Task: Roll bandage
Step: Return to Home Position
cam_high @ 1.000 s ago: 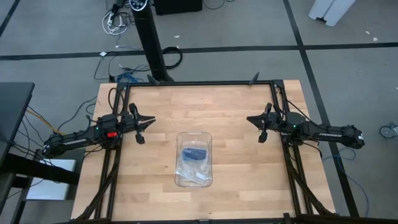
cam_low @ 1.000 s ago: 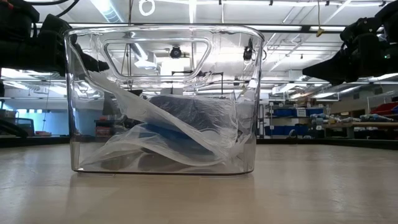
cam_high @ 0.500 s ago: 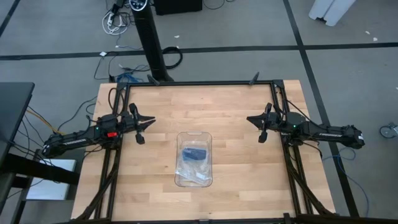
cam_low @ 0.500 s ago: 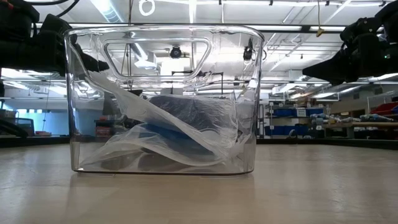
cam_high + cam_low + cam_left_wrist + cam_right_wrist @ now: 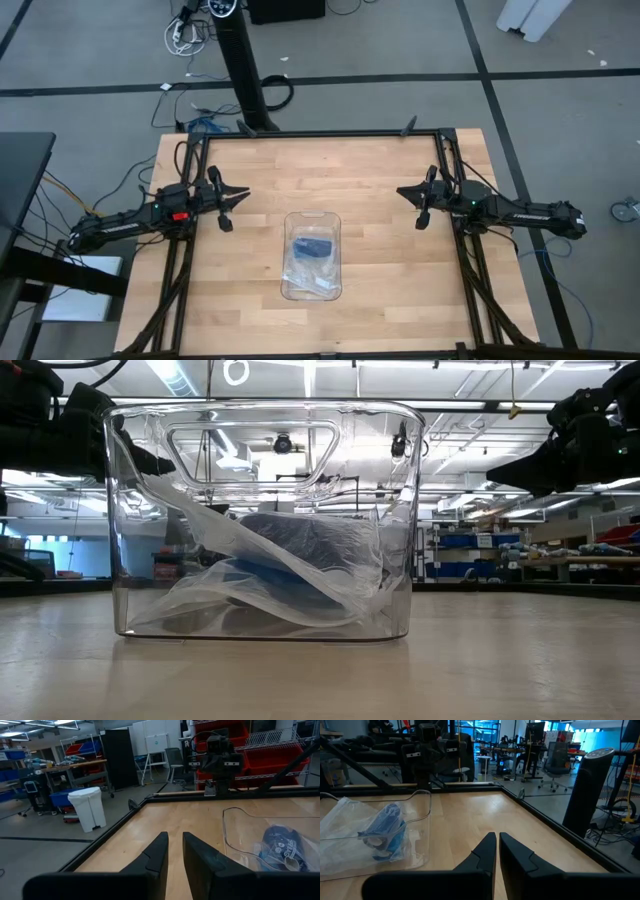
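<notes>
The left gripper (image 5: pixel 174 836) hangs over its own side of the table (image 5: pixel 380 160), fingers drawn nearly together with only a slim gap, grasping nothing. The right gripper (image 5: pixel 497 836) mirrors it on the opposite side, fingers closed on nothing and pointing inward toward its counterpart. The clear bin (image 5: pixel 312 214) stands between the two grippers, forward and inward of each and well apart from both, so neither arm is placed to disturb it. Inside the bin lies a clear plastic bag (image 5: pixel 200 605), crumpled against the walls. The bandage (image 5: pixel 312 246) sits within that bag as a compact dark-blue roll, enclosed twice over and out of reach of either finger pair. Judged from this layout, rolling and stowing are complete; both arms appear parked in a resting pose.
</notes>
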Controlling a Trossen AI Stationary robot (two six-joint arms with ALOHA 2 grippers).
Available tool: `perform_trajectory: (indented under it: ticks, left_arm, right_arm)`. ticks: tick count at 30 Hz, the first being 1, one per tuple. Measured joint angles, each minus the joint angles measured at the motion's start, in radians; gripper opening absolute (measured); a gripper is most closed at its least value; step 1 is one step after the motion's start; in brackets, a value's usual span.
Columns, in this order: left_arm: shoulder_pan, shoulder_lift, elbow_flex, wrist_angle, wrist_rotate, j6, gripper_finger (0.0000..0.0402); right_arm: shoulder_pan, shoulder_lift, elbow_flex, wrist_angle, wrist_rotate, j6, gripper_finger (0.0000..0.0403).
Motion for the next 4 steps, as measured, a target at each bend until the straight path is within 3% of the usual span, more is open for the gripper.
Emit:
perform_trajectory:
  ticks: [4]
  left_arm:
    - [0.0, 0.0, 0.0, 0.0, 0.0, 0.0, 0.0063]
  right_arm:
    - [0.0, 0.0, 0.0, 0.0, 0.0, 0.0, 0.0022]
